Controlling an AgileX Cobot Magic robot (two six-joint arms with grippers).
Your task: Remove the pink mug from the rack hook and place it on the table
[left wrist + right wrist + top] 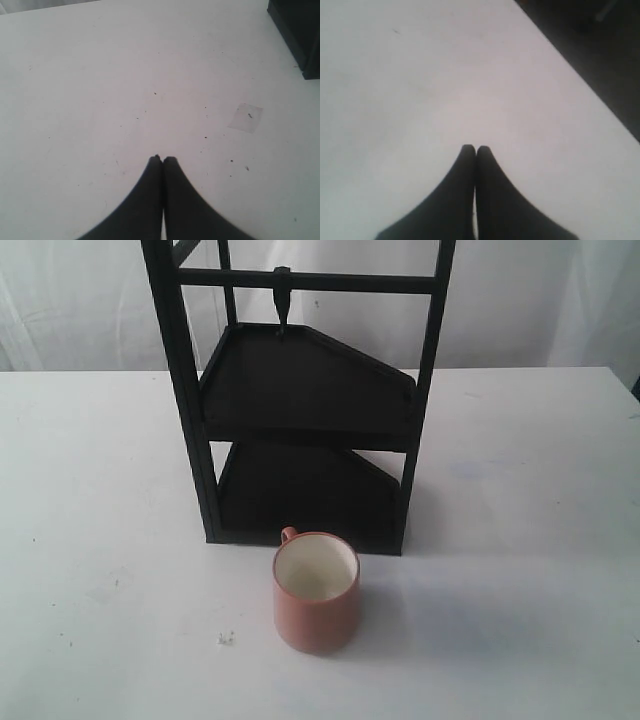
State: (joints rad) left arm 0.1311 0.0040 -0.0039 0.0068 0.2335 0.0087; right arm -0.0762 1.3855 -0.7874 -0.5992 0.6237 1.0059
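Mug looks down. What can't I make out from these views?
Mug handle: exterior view, mostly hidden behind the mug's body.
Rack top: cut off by the exterior view's upper edge.
Lower shelf: exterior view, too dark under the upper shelf.
Left gripper, right gripper: outside the exterior view; wrist views show no mug.

Salmon-pink mug (316, 605), black rack (300, 400)
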